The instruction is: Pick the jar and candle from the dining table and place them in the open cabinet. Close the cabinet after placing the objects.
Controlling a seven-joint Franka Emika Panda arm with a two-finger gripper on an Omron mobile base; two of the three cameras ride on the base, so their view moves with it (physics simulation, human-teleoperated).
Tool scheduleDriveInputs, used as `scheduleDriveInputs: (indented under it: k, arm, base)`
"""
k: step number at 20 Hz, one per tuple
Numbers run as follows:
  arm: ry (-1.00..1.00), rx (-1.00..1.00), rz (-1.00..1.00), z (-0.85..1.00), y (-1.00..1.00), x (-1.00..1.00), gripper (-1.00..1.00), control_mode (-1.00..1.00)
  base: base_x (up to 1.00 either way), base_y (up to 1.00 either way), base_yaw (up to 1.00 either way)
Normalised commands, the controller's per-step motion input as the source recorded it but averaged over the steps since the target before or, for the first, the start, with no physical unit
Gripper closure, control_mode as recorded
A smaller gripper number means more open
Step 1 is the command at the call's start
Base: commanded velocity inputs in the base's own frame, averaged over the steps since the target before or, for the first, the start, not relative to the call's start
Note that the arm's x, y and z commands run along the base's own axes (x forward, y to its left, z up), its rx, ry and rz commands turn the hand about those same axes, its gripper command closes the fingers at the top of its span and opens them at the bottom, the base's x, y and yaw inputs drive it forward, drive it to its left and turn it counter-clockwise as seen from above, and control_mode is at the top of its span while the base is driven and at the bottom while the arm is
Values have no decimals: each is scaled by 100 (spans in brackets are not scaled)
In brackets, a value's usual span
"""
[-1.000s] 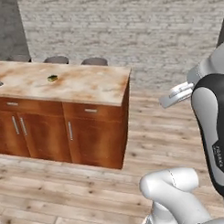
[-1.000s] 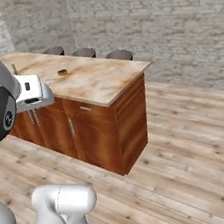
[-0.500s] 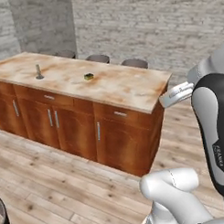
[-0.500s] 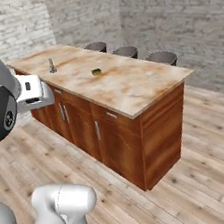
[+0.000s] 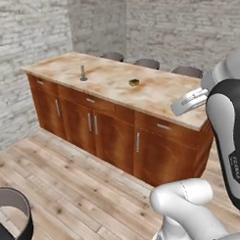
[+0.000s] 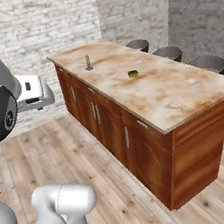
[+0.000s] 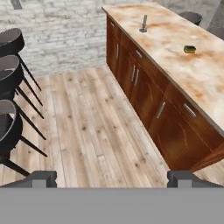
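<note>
On the dining table [image 5: 155, 98], a long counter with a marbled beige-and-orange top and a reddish-brown base with silver handles, stand two small things, well apart. Left base view: the candle [image 5: 83, 73], an upright stick on a round dark dish, lies at about 11 o'clock from the picture's centre; a small squat dark object [image 5: 134, 82], too small to tell whether it is the jar, lies at about 1 o'clock. Right base view: candle [image 6: 88, 64] at 11 o'clock, small object [image 6: 133, 73] at 1 o'clock. Hand view: candle [image 7: 144, 24] at 12 o'clock, small object [image 7: 189, 49] at 2 o'clock, both far from the gripper [image 7: 112, 178], whose jaws are spread wide with nothing between them, over the wooden floor [image 7: 92, 131]. Dark stools [image 7: 8, 127] stand at 9 o'clock; more seats [image 6: 169, 53] line the table's far side.
</note>
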Motion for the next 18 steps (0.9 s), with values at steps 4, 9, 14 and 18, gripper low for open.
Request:
scheduleDriveInputs:
  k: [4, 9, 14, 18]
  arm:
    - [0, 0, 0, 0, 0, 0, -100, 100]
    - [0, 0, 0, 0, 0, 0, -100, 100]
    - [0, 0, 0, 0, 0, 0, -100, 100]
    - [0, 0, 0, 0, 0, 0, -100, 100]
  base:
    - [59, 10, 29]
    - [68, 8, 24]
    - [74, 4, 18]
    - [75, 1, 16]
